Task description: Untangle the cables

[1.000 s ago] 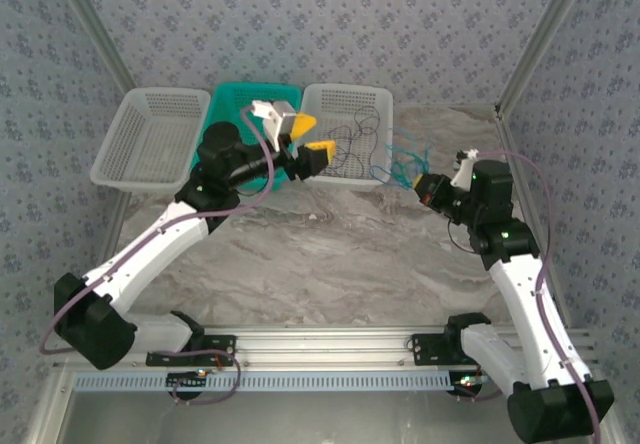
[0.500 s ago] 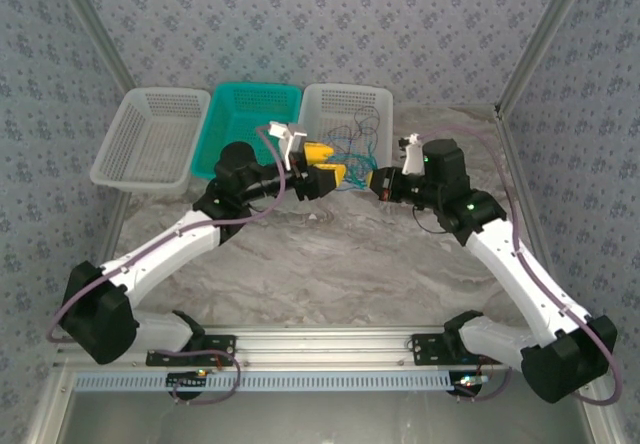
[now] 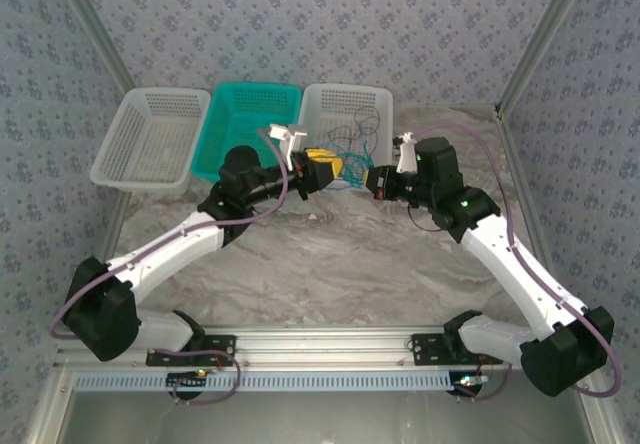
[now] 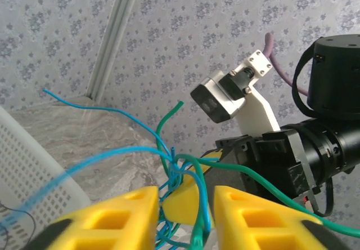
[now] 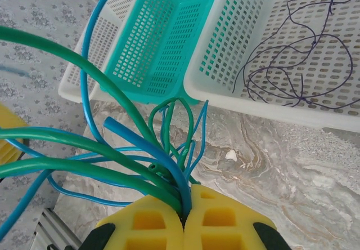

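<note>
A second ago the right gripper was out by the 3 o'clock side of the table. The left gripper was up over the baskets. Now the right arm has swung in toward 9 o'clock. The left gripper has slid toward 3 o'clock and down a bit. The two grippers are now near each other, nose to nose, just in front of the baskets.

The blue and green cables hang in a messy bunch between the two grippers. The bunch is up in the air, close to the near edge of the white basket at 12 o'clock.

In the right wrist view, the right gripper's yellow fingers are pressed together. They pinch the bunch tight where all the strands meet. From there the strands fan out in loops toward 10 and 12 o'clock.

In the left wrist view, the left gripper's yellow fingers stand apart with a gap between them. Some blue and green strands run down through that gap. I cannot tell if they touch the fingers. The right gripper sits at 3 o'clock in that view, pointing at the bunch.

The dark purple cables lie loose inside the white basket, apart from the coloured bunch. A teal basket sits right beside it at 9 o'clock. A second white basket sits beyond that, further toward 9 o'clock.
</note>
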